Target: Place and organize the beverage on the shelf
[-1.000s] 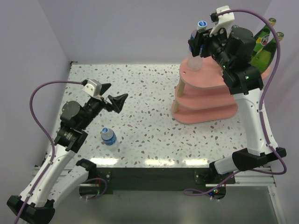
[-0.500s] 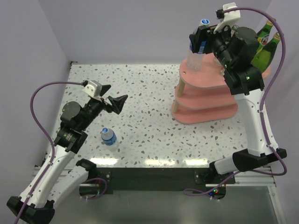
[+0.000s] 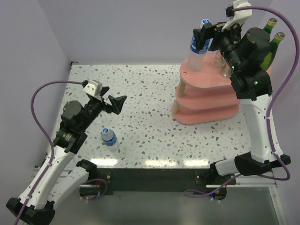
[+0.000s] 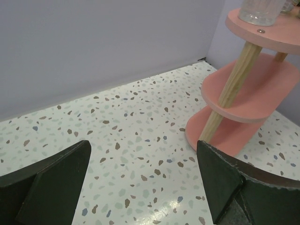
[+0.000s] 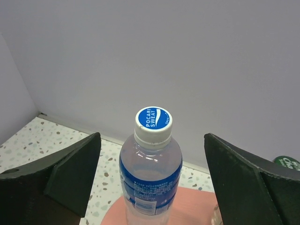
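Blue-labelled bottle (image 5: 150,174) stands atop the shelf (image 3: 206,78) between the wide-open right jaws, just released; left jaws gape too.

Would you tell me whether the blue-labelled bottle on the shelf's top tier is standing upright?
Upright: the bottle stands base-down on the shelf's top tier, white cap pointing up.

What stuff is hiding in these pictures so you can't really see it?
- Top external: the right arm covers the lower parts of the two dark green bottles.
- Right wrist: the bottom edge cuts off the blue-label bottle, so its foot on the shelf is unseen. The right edge clips a green cap.
- Left wrist: the top edge cuts a clear bottle, leaving only its base.
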You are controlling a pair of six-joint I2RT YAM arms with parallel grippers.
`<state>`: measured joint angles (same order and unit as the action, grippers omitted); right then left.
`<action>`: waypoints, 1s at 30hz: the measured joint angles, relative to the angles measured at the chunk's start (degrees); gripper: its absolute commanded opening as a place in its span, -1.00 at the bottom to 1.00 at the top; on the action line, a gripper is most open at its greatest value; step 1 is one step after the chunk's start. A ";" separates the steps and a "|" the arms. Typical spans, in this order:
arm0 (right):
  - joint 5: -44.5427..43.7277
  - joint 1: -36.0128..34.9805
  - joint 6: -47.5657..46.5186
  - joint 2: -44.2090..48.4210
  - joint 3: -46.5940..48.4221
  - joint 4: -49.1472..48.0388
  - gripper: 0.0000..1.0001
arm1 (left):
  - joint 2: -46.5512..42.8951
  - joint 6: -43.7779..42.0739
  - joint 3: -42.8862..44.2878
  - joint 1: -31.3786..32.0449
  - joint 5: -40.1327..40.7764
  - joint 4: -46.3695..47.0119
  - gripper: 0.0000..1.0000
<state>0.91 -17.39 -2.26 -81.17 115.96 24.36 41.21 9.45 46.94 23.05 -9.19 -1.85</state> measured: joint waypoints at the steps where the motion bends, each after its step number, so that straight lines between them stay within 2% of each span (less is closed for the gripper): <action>1: 0.02 0.07 -0.46 0.35 0.15 0.00 0.95 | 0.09 0.04 0.50 0.00 0.63 -0.92 1.00; 9: 1.95 0.55 -5.40 5.60 0.17 0.50 0.98 | 2.82 2.12 7.76 0.00 3.28 -9.03 1.00; 16: 11.43 1.09 -14.27 11.34 -0.44 4.37 0.97 | 6.47 4.66 14.34 0.00 3.32 -19.30 0.95; 21: 25.14 1.33 -23.28 15.96 -4.04 11.17 0.98 | 9.40 6.99 21.53 0.00 3.50 -28.65 0.87; 27: 46.71 1.27 -40.74 20.41 -13.66 27.87 0.96 | 12.11 10.84 27.47 0.00 4.61 -41.18 0.68; 30: 51.56 -0.02 -47.01 20.59 -19.28 34.67 0.91 | 13.99 12.81 28.87 0.00 5.84 -46.60 0.60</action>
<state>52.47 -17.41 -49.28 -60.58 96.68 59.02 55.20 22.26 75.81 23.05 -3.36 -48.45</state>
